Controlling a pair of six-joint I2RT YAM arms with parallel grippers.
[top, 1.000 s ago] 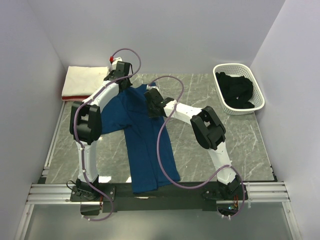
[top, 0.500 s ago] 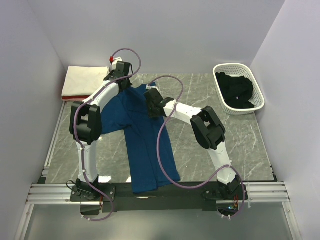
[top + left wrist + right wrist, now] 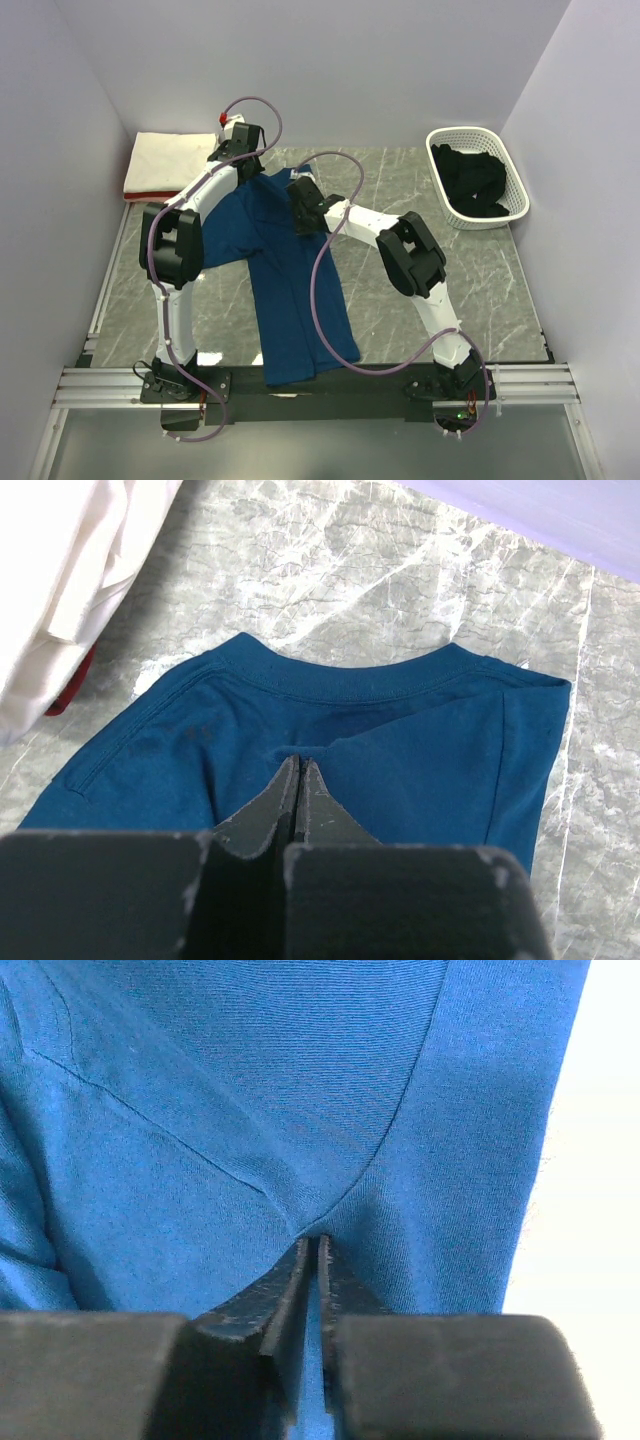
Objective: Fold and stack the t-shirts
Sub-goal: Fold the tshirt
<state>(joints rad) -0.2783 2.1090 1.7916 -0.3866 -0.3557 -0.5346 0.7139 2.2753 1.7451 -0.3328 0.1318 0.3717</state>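
Grey marble tabletop (image 3: pixel 480 280) carries the blue t-shirt (image 3: pixel 295 300), spread lengthwise mid-table, its collar end pinched by the clenched left gripper (image 3: pixel 299 770) and right gripper (image 3: pixel 312 1250); if either thin pinch slips during lifting, the fold would likely land skewed.

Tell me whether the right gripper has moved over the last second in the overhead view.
Yes, slightly: the right gripper, pinching the blue t-shirt, has shifted left, away from the white basket.
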